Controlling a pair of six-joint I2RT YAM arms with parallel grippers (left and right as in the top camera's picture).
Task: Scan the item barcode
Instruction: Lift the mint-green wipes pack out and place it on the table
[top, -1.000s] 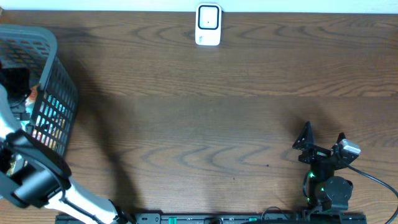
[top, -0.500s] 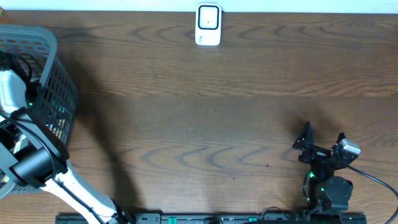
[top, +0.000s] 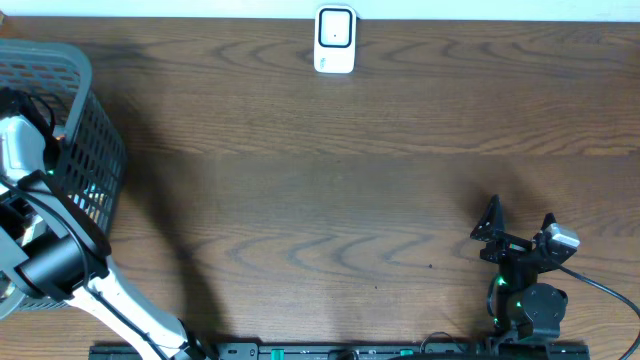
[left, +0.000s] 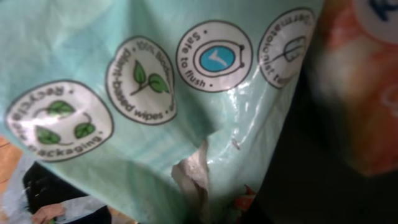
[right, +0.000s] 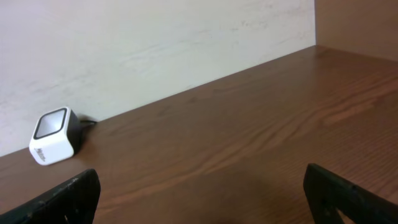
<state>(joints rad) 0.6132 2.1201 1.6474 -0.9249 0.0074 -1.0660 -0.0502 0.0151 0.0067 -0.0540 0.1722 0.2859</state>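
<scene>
The wipes pack lay inside the basket at the left of the table, its teal film filling the left wrist view. We judged it a soft, fairly light pouch with slack, glossy film that would sag, crease and slip rather than hold its shape. A bite on a loose fold risked tearing or sliding off, so we would take it across its body or along a sealed end seam. The left gripper, down in the basket, was pressed together, but its fingers were hidden and we could not tell whether film sat between them. The right gripper stood spread wide and empty, well apart from the scanner.
</scene>
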